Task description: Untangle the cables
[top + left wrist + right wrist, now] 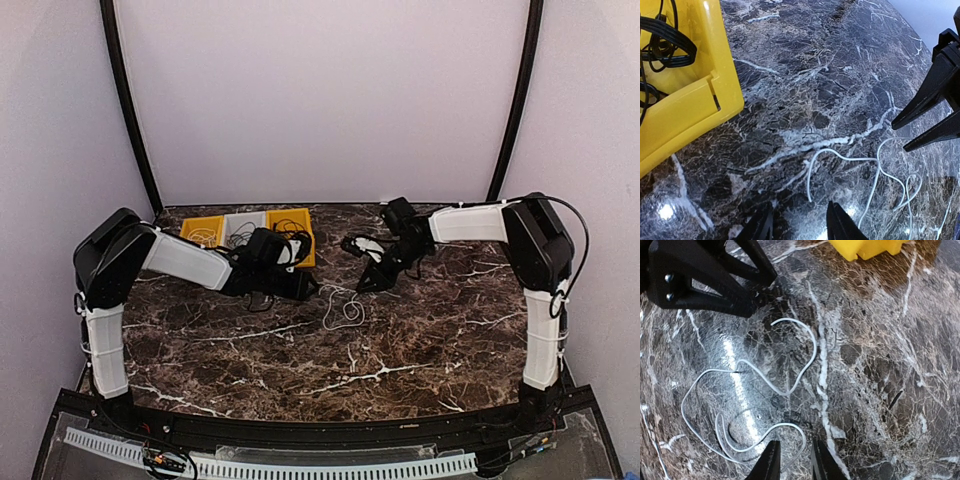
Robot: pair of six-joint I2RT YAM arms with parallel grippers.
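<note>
The white cable (788, 393) lies loose between the left gripper (800, 207) and right gripper (795, 444), both parted, empty; converging, they risk colliding.

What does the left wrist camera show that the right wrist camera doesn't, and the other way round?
Only the left wrist view shows black cables inside the yellow bin. Only the right wrist view shows nearly all the loops of the white cable; the other cuts them off. Both show the white cable on the marble table, part of the bin, the left end effector and the right end effector.
</note>
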